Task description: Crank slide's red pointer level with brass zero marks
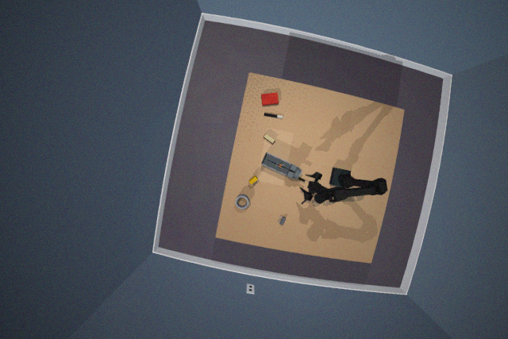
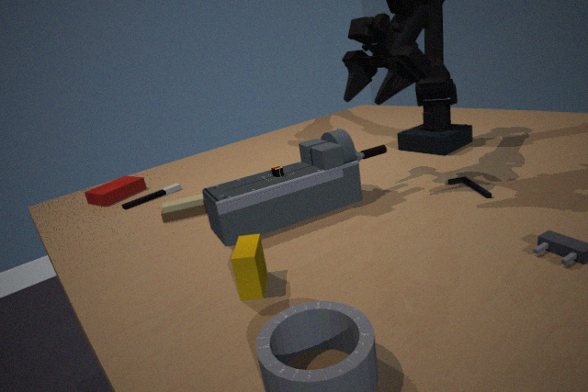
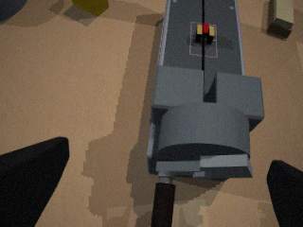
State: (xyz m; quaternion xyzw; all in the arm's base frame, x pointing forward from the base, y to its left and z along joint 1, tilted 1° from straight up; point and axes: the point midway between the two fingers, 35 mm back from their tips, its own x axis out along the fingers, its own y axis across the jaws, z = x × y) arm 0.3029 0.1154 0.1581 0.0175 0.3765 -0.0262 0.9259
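Observation:
The grey machine (image 1: 271,163) (image 2: 294,209) (image 3: 182,54) stands on the table. Its crank handle (image 2: 374,151) (image 3: 163,204), a black rod, sticks out at the end nearest the arm, low and left of the hub in the wrist view. The red pointer (image 3: 205,27) sits in the slot between two brass marks (image 3: 199,31) (image 3: 211,31). It looks nearly level with them, perhaps slightly toward the far end; exact alignment is hard to tell. My gripper (image 1: 304,185) (image 2: 363,100) (image 3: 169,160) is open and empty, above the crank end, its fingers wide to either side in the wrist view.
A yellow block (image 1: 253,180) (image 2: 249,266) and a grey ring (image 1: 236,202) (image 2: 265,354) stand beside the machine. A beige block (image 1: 269,138), a marker (image 1: 272,115) and a red block (image 1: 270,98) lie beyond. A black angled key (image 2: 469,184) and a grey two-pronged piece (image 2: 562,244) lie on the other side.

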